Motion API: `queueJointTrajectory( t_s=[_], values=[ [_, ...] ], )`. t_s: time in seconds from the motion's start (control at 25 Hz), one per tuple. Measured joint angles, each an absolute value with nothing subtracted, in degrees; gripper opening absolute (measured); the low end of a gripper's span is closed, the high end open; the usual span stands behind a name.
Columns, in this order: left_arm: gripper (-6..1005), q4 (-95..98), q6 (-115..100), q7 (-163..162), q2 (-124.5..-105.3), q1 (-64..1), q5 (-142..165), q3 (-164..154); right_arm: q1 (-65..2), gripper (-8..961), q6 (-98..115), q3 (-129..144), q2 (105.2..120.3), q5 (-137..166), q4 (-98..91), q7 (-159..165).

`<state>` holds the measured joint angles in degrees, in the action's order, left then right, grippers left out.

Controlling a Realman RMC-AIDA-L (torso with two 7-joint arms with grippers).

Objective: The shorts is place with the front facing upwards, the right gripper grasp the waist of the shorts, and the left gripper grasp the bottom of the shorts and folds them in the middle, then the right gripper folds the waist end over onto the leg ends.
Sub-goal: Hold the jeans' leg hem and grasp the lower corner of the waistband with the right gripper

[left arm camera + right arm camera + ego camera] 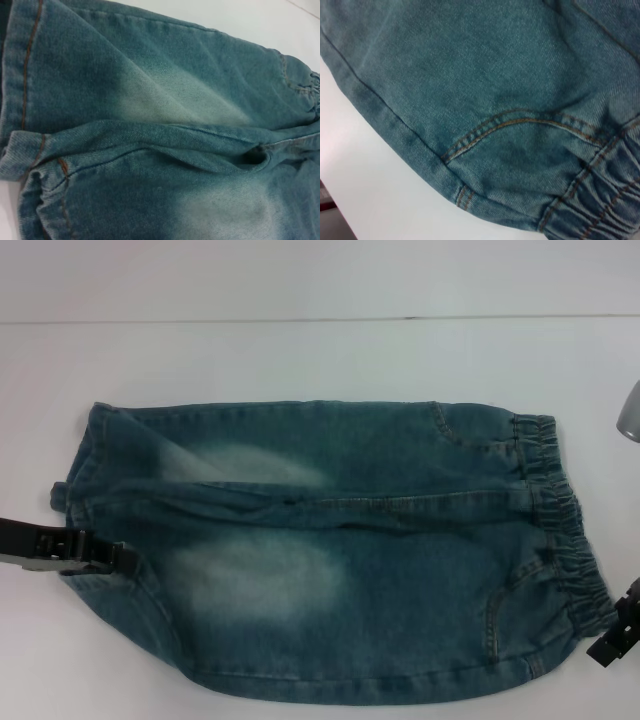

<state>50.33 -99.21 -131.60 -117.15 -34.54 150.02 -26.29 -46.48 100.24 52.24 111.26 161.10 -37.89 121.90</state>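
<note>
On the white table point(300, 350) we see denim shorts point(330, 550) spread flat. Our left gripper point(105, 558) touches the leg hem point(85, 510), our right gripper point(618, 632) sits beside the elastic waistband point(565, 530); the right is open, but we cannot tell the left's finger state.

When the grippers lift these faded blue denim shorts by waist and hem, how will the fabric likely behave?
The faded blue denim shorts will probably drape and sag between grasp points, since ridges already run along the middle. The gathered elastic waistband may stretch under pull. The woven texture suggests little slipping on the white table.
</note>
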Motion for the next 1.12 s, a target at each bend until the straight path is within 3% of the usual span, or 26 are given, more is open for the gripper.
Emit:
queueJointTrajectory(
  t_s=[1.12],
  values=[
    [27,49.3,-98.7,-131.3,-117.16,-34.4,150.0,-26.3,-44.9,796,103.1,44.5,110.6,155.9,-40.0,116.6]
  ],
)
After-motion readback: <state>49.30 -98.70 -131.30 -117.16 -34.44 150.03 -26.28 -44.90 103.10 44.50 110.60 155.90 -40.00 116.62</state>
